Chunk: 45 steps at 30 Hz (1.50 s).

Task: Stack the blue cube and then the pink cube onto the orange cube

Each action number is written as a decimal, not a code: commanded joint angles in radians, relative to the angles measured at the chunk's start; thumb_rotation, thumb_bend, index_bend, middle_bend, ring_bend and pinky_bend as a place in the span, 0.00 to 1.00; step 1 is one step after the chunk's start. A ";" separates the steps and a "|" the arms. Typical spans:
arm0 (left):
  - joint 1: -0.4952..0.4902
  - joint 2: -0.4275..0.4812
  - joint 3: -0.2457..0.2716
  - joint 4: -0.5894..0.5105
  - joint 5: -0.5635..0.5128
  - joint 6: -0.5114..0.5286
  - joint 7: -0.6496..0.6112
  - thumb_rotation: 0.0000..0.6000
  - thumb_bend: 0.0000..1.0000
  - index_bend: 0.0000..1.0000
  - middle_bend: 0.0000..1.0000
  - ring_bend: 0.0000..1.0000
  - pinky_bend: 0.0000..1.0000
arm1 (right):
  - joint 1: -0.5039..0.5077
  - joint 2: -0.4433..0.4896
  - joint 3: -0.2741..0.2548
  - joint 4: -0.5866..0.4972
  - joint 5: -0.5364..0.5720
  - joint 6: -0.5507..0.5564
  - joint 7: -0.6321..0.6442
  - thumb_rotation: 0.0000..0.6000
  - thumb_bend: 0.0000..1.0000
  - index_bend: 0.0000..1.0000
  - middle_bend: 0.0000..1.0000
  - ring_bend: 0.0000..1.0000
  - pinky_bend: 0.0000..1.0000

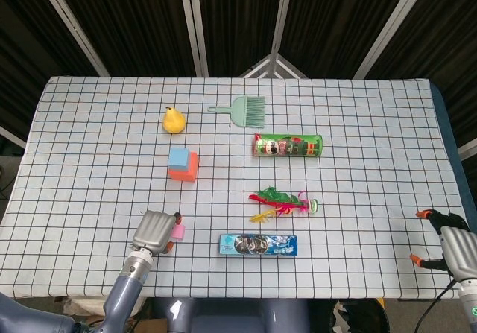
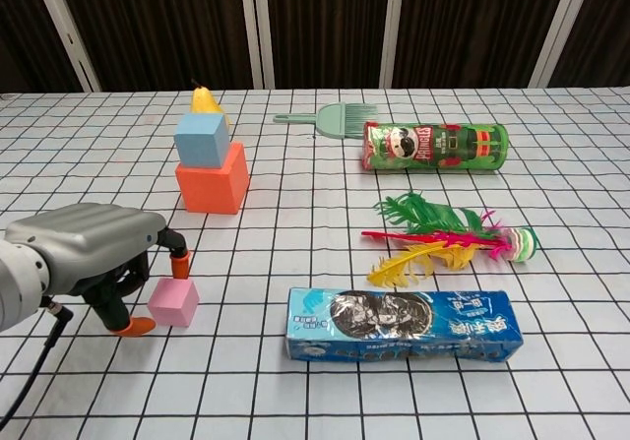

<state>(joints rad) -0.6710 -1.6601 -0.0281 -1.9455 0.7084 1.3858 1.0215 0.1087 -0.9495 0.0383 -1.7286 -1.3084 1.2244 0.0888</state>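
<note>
The blue cube [image 1: 177,157] [image 2: 202,139] sits on top of the orange cube [image 1: 188,172] [image 2: 212,188] at mid-left of the table. The small pink cube [image 1: 179,232] [image 2: 173,302] lies on the cloth near the front edge. My left hand [image 1: 153,231] [image 2: 84,248] is beside it on its left. One orange fingertip hangs just over the cube's far edge and the thumb lies on the cloth at its near left. The cube rests on the table, not lifted. My right hand [image 1: 453,243] hovers at the table's front right corner with fingers apart, holding nothing.
A yellow pear [image 1: 174,120] and a green brush [image 1: 243,110] lie behind the stack. A green chips can [image 1: 288,146], a feather toy [image 1: 282,201] and a blue cookie pack [image 1: 258,244] [image 2: 404,324] lie to the right of the pink cube.
</note>
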 commanded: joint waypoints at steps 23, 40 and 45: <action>-0.003 -0.007 -0.015 0.024 -0.009 -0.001 -0.016 1.00 0.39 0.39 0.87 0.76 0.88 | 0.010 0.000 -0.005 0.003 -0.003 -0.023 0.010 1.00 0.17 0.25 0.20 0.19 0.10; 0.012 0.032 -0.034 -0.030 0.031 0.008 -0.078 1.00 0.46 0.41 0.88 0.76 0.88 | 0.009 0.002 -0.007 0.003 -0.005 -0.022 0.014 1.00 0.17 0.25 0.20 0.19 0.10; 0.017 0.093 -0.060 -0.143 0.085 0.073 -0.068 1.00 0.46 0.41 0.87 0.76 0.88 | 0.008 0.003 -0.007 0.003 -0.007 -0.019 0.018 1.00 0.17 0.25 0.20 0.19 0.10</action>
<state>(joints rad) -0.6569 -1.5956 -0.0726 -2.0441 0.7669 1.4268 0.9484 0.1164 -0.9463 0.0308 -1.7259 -1.3153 1.2050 0.1068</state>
